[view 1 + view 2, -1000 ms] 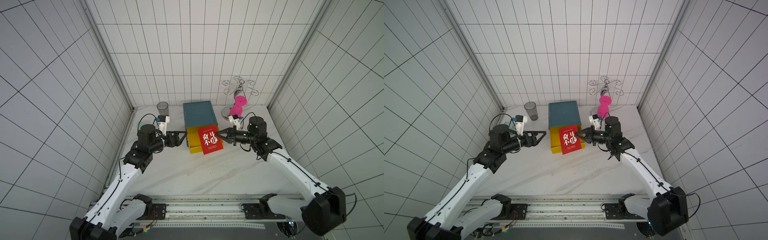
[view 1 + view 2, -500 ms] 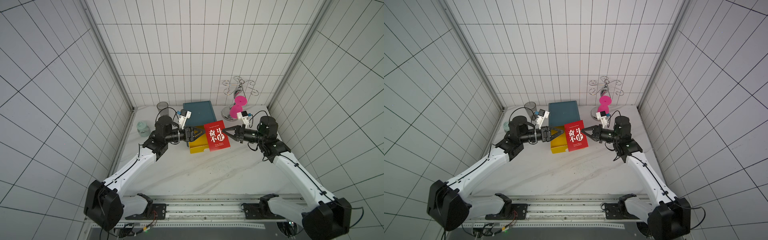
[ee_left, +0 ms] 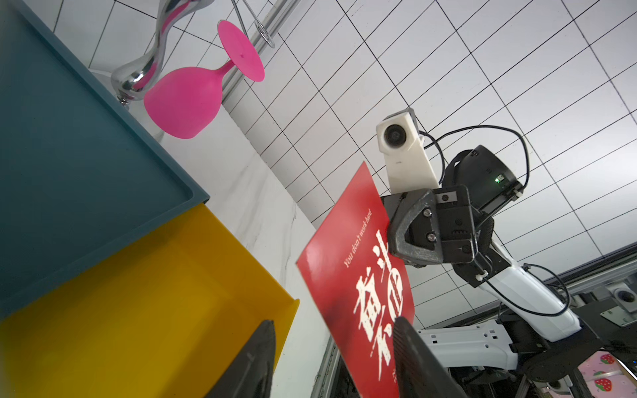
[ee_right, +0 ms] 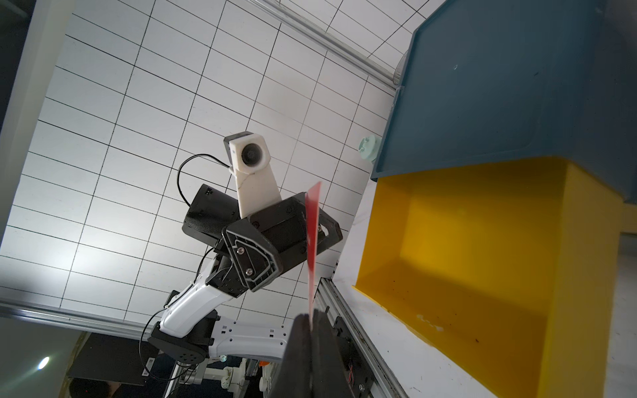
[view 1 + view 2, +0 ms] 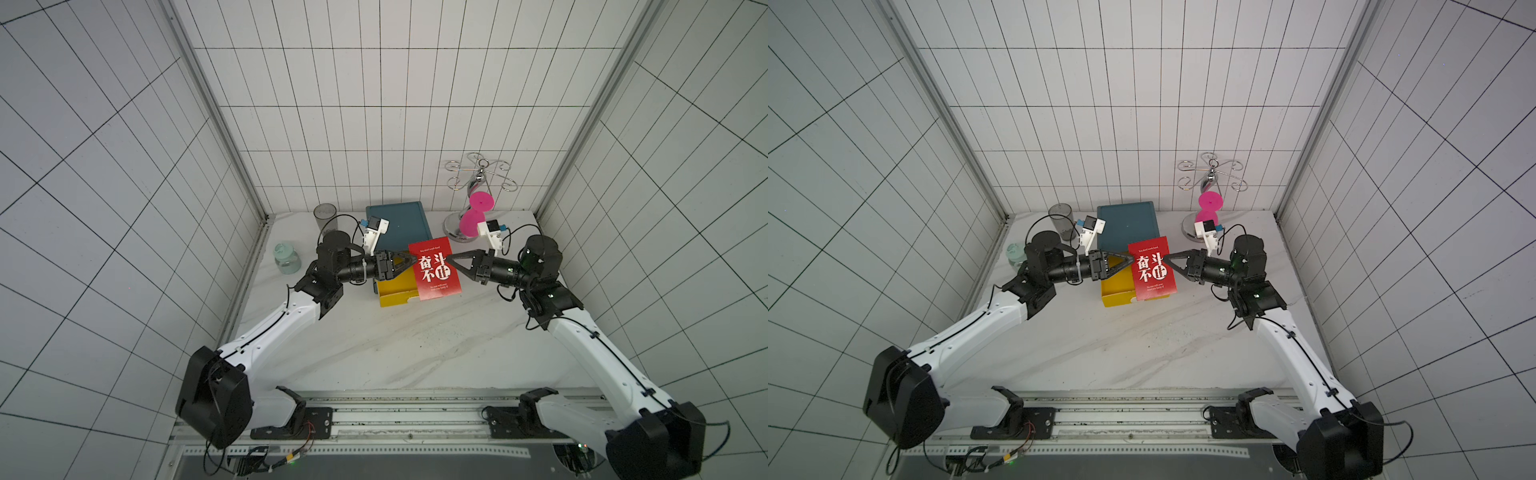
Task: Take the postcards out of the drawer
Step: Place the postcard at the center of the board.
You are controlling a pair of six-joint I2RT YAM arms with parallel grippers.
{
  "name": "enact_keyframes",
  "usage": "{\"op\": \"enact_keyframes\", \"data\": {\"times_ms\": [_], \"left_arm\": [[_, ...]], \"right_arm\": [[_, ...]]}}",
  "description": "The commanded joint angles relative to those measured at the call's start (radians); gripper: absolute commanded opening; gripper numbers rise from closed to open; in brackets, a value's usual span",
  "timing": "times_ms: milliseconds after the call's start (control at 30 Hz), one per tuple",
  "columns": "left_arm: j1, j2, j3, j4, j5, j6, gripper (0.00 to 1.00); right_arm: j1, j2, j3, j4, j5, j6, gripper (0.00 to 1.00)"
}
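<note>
In both top views a red postcard point(image 5: 436, 270) hangs face up over the open yellow drawer point(image 5: 395, 293), covering the drawer's right part and jutting past its right wall. Its long axis runs the way the drawer pulls out, so both arms meet it crosswise. The right hand point(image 5: 451, 258) is clenched on the middle of the long edge farther from the drawer's left wall. The left hand point(image 5: 413, 259) sits at the opposite long edge, above the drawer's middle. Both hands are equally near.

From the left wrist, the left hand's fingers point(image 3: 413, 344) stand apart with the card's near edge between them, not yet pinched. The card reads "You don't work hard" in small white script above large white characters, 奋斗不止; the lower lines are too small to read. The part of the drawer floor that shows is bare.

From the right wrist the card appears edge-on, nipped between the tips of the right hand. The coming move probably turns on the left hand squeezing that free edge.
</note>
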State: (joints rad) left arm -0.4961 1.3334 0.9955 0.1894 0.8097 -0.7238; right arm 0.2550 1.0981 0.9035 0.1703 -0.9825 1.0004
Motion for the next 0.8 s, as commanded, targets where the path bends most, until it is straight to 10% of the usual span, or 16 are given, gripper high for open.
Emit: {"op": "enact_keyframes", "data": {"times_ms": [0,767], "left_arm": [[-0.003,0.025,-0.004,0.099,0.020,-0.031,0.48],[-0.017,0.035,-0.022,0.155,0.022,-0.100,0.05]], "right_arm": [[-0.007,-0.012,-0.032,0.075,-0.009,0.024,0.00],[-0.006,-0.011,-0.095,0.044,0.007,-0.011,0.01]]}}
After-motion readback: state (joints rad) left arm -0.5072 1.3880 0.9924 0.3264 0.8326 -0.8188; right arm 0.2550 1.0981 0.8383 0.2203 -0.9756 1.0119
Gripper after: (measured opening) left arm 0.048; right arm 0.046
